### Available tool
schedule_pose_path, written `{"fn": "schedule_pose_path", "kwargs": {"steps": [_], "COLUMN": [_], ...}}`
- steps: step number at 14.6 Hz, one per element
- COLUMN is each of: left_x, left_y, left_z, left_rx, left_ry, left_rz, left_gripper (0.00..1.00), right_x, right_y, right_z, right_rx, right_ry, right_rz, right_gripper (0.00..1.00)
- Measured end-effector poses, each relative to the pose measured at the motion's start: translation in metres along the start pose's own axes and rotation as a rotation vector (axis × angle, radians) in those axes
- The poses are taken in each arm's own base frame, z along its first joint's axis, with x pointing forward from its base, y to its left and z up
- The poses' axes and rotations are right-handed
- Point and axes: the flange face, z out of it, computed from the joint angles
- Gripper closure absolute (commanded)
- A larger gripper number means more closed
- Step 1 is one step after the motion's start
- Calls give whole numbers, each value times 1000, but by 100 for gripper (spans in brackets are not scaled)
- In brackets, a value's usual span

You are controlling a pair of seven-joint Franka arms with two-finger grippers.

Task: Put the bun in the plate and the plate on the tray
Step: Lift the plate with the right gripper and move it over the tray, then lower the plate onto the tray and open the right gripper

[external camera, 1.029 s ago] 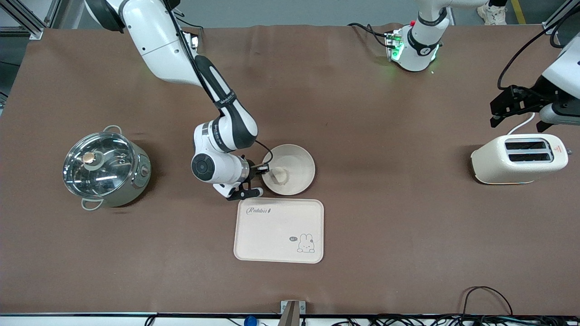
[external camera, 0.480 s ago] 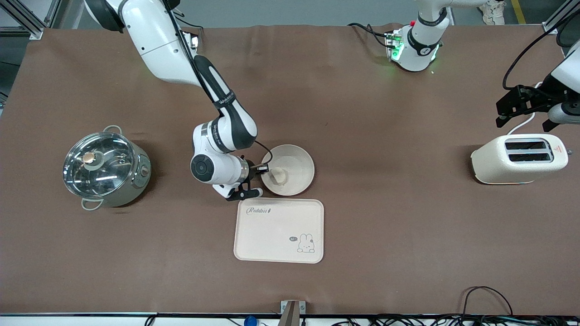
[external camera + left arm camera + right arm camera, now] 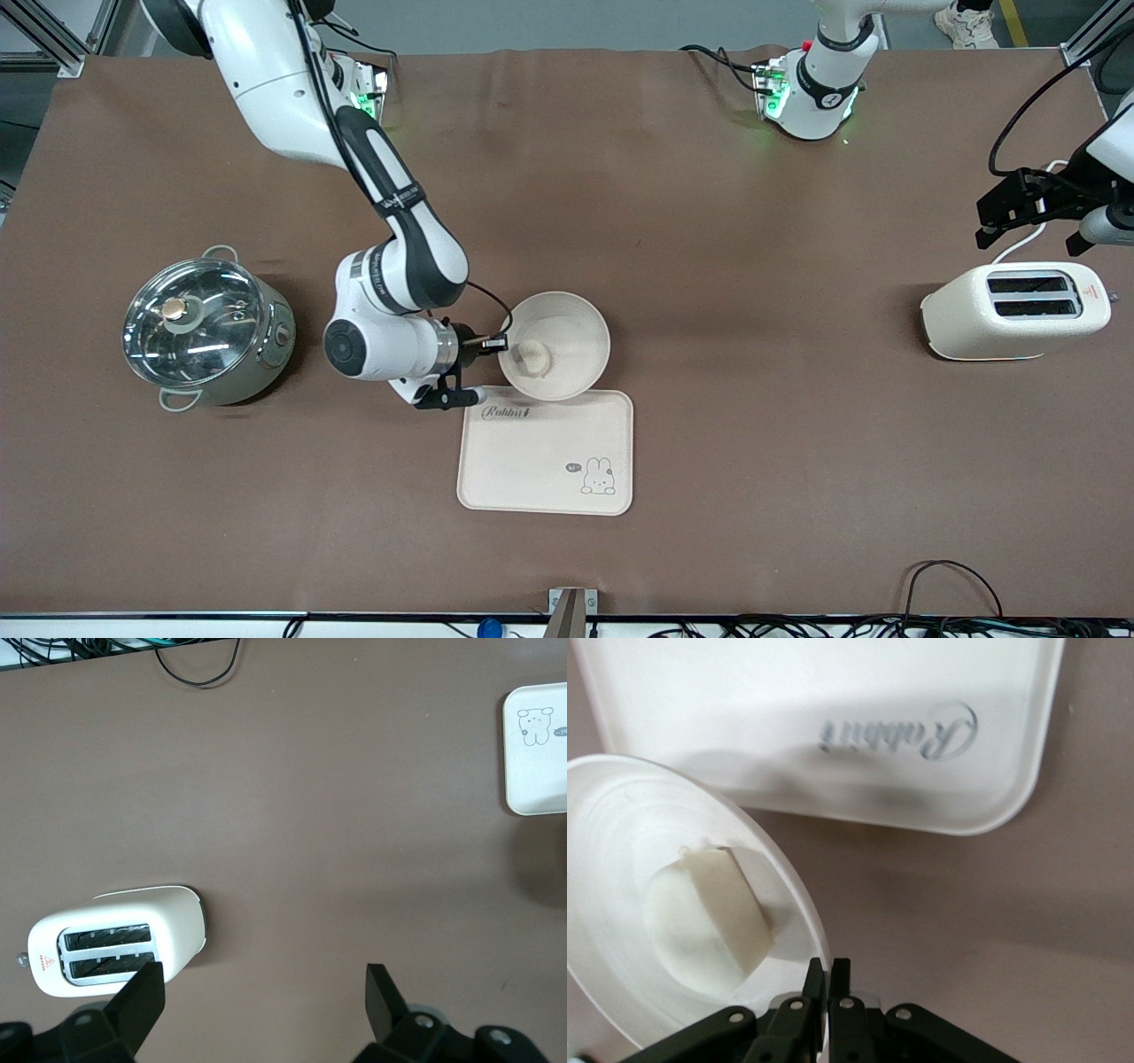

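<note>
Right hand [image 3: 493, 342] clamped on smooth round plate's [image 3: 576, 330] rim, pale rounded bun [image 3: 533, 354] inside.

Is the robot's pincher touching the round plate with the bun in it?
Touching. In the right wrist view the right gripper has its jaws shut on the rim of the plate, no gap showing, with the bun sitting inside.

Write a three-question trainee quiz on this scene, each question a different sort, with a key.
1. True or false: the bun lies in the plate.
2. The right gripper is shut on: A) the tray's edge, B) the plate's rim, C) the pot's handle?
3. Fill in: the open left gripper hangs above the table by the ____.

Key: 1 true. 2 B. 3 toaster.
The tray carries no plate yet.
</note>
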Motion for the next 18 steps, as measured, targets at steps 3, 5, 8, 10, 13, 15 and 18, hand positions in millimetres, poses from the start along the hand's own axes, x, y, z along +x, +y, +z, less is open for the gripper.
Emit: {"fn": "schedule_pose_path", "kwargs": {"steps": [3, 5, 8, 10, 13, 15, 18], "left_x": [1, 2, 2, 2, 2, 2, 2], "left_y": [0, -2, -4, -2, 0, -3, -8], "left_z": [3, 4, 5, 5, 5, 5, 6], "left_rx": [0, 0, 0, -26, -46, -46, -45], "left_ry": [-5, -8, -9, -7, -7, -7, -8], "left_rz": [0, -3, -8, -10, -12, -16, -25], "left_gripper": [0, 0, 0, 0, 0, 0, 0], "right_x": [10, 17, 38, 56, 84, 97, 105], "right_y": [-18, -29, -22, -11, 3, 16, 30], "right_z": [-26, -40, -43, -30, -11, -3, 12], "right_rx": [52, 70, 84, 82, 83, 83, 75], "right_ry": [49, 90, 193, 240, 292, 313, 319], "right_rz": [73, 105, 132, 145, 151, 160, 172], "right_gripper": [99, 99, 99, 99, 99, 99, 99]}}
